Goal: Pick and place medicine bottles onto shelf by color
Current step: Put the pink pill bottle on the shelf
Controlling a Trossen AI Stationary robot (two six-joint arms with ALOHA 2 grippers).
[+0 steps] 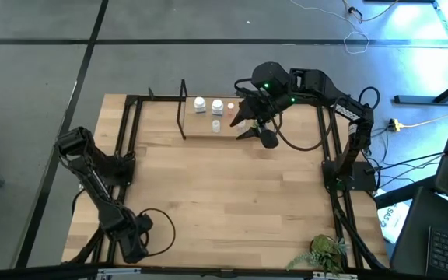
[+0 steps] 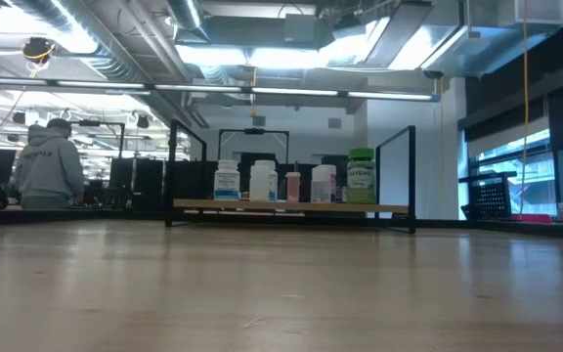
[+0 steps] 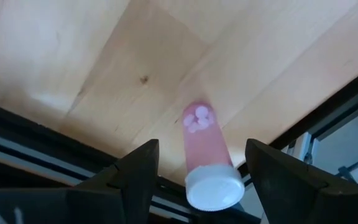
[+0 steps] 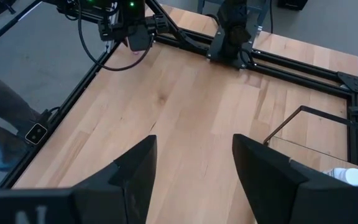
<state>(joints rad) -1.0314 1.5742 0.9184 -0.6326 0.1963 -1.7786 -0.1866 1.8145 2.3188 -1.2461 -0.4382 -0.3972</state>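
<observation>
The left gripper (image 3: pixel 197 168) sits low over the near left corner of the light wooden tabletop (image 1: pixel 224 202), its two dark fingers spread wide. Between them, not visibly touched by either finger, stands a pink translucent pill bottle with a white cap (image 3: pixel 207 163), upright, cap toward the wrist and pale tablets gathered at its far end. Nothing is gripped.

To take it well, the gripper would probably need to centre the fingers on the bottle's body rather than the cap, close square across the width, and lift without tipping it toward the black frame rail (image 3: pixel 36 134) just beside it.

Farther across the table, the right gripper (image 4: pixel 191 171) hovers open and empty just beside the end of the small light wood shelf with thin black wire uprights (image 1: pixel 183 117). On the shelf stand several small bottles in a row: white ones (image 2: pixel 227 182), a pink one (image 2: pixel 293 187) and a green one (image 2: pixel 361 176) at the end. The held-colour match suggests the pink bottle belongs beside the pink one there.

Beyond the table, a person in a grey hooded top (image 2: pixel 49 166) stands in the room.
</observation>
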